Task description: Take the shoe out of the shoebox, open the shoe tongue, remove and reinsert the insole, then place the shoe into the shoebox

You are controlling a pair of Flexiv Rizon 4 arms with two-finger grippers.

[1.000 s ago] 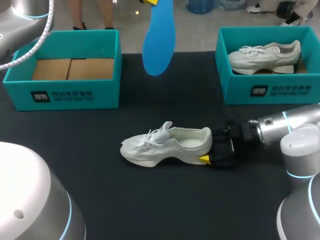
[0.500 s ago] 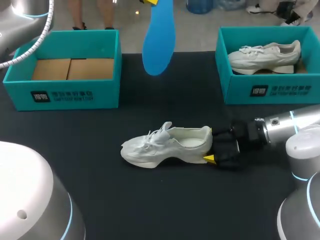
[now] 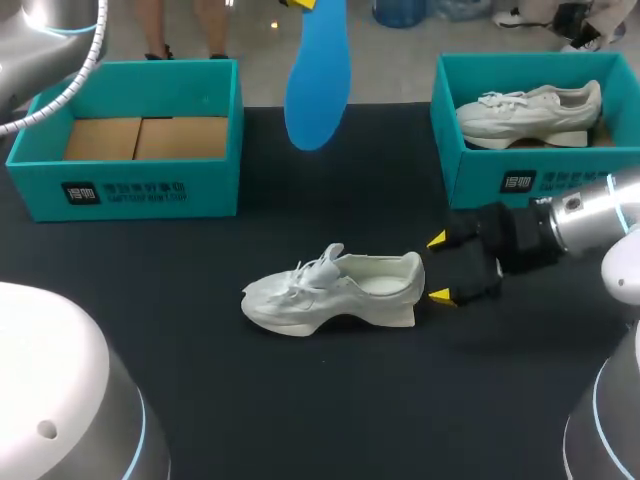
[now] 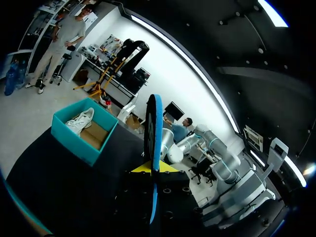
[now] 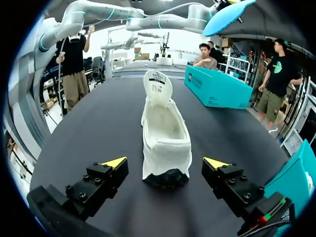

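While the left gripper (image 4: 153, 169), clamped on the blue insole (image 3: 318, 80), holds it high over the table's far side, the white shoe (image 3: 335, 288) lies mid-table. The right gripper (image 3: 440, 268) waits just right of its heel, fingers apart, likely ready to steady it for reinsertion.

Left shoebox (image 3: 215, 170), front wall: black square logo (image 3: 80, 193) plus line of print, not legible. Right shoebox (image 3: 470, 175): same marking. Shoe tongue (image 5: 165, 96): printed label (image 5: 157, 85), too small to read.
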